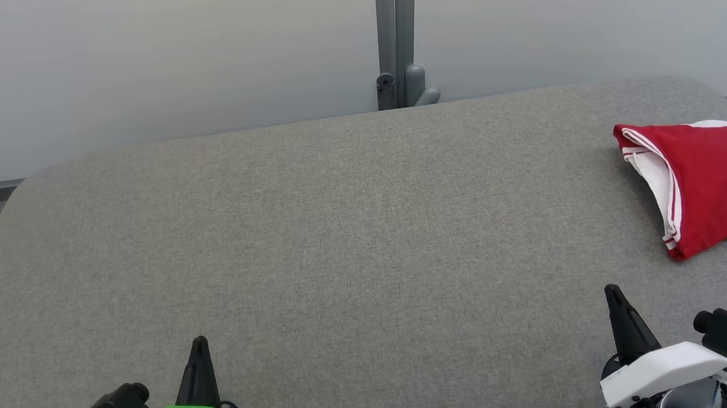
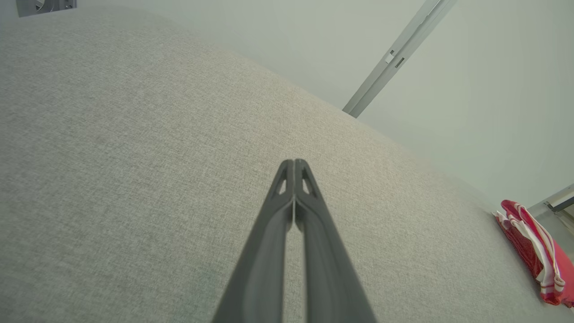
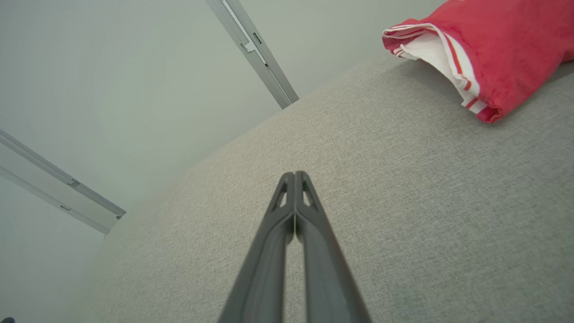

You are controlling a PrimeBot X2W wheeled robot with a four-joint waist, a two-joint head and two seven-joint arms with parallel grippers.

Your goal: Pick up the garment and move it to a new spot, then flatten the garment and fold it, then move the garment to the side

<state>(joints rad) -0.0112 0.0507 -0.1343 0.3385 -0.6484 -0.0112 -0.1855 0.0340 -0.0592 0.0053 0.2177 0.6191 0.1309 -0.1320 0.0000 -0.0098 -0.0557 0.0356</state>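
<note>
A red garment lies at the table's right edge, beyond the right gripper. Both it and the left gripper are closed, empty.

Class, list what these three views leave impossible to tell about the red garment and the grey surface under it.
- Red garment: head view's right edge cuts it off, so its full shape and type are unknown.
- Left wrist view: garment small, cropped at the right edge.
- Grey surface: near edge lies below the head view's frame.
</note>
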